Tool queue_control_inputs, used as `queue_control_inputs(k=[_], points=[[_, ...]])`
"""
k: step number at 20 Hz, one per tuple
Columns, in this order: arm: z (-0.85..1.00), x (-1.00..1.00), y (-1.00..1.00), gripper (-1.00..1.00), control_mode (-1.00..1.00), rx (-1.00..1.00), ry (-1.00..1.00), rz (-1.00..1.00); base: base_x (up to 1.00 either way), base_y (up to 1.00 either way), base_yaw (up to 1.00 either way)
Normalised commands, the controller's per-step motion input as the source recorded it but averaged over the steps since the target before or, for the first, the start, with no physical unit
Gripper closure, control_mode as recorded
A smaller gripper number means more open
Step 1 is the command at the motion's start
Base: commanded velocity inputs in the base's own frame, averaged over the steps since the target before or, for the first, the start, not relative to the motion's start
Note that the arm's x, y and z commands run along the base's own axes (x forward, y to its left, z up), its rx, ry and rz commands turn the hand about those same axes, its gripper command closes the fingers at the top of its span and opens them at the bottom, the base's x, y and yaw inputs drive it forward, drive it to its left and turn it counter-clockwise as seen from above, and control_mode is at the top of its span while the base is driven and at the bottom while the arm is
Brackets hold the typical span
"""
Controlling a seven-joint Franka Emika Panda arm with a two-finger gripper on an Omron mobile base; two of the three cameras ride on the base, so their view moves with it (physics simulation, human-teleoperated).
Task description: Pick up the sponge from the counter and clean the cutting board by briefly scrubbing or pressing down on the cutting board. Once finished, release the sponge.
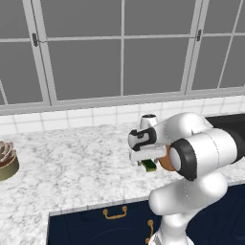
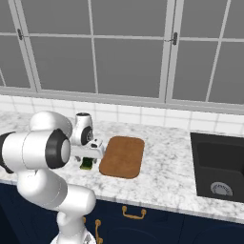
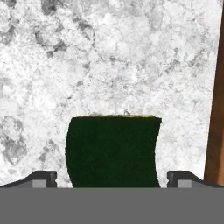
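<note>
From the left base view I see my end effector [image 1: 145, 161] hanging low over the marbled tabletop [image 1: 72, 162], with the sponge [image 1: 150, 165] just beneath it, green and yellow-green showing under the white hand. The arm's big elbow hides most of what lies to the right of the end effector; a sliver of brown there is the cutting board [image 1: 164, 161]. Well off to the left of the end effector sits a potted succulent [image 1: 6, 160].

From the right base view the end effector [image 2: 88, 158] points down at the sponge [image 2: 86, 164], and the cutting board [image 2: 123, 156] lies flat just to the right of it, close to the sponge but apart from it. Farther right is a black sink [image 2: 220, 167].

In the hand view the 2 dark fingertips [image 3: 43, 178] stand spread wide, 1 on each side of the sponge [image 3: 113, 151], with marble showing between each tip and the sponge. The cutting board's edge [image 3: 216, 127] runs along the right side.
</note>
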Motion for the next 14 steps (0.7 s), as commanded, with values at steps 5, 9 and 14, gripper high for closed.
queue_control_inputs(k=[5,9,14], points=[[-0.07,0.00,0.00,-1.00,-1.00,0.00,0.00,0.00,0.00,0.00,0.00],[0.00,0.00,0.00,-1.00,-1.00,0.00,0.00,0.00,0.00,0.00,0.00],[0.00,0.00,0.00,1.00,-1.00,0.00,0.00,0.00,0.00,0.00,0.00]])
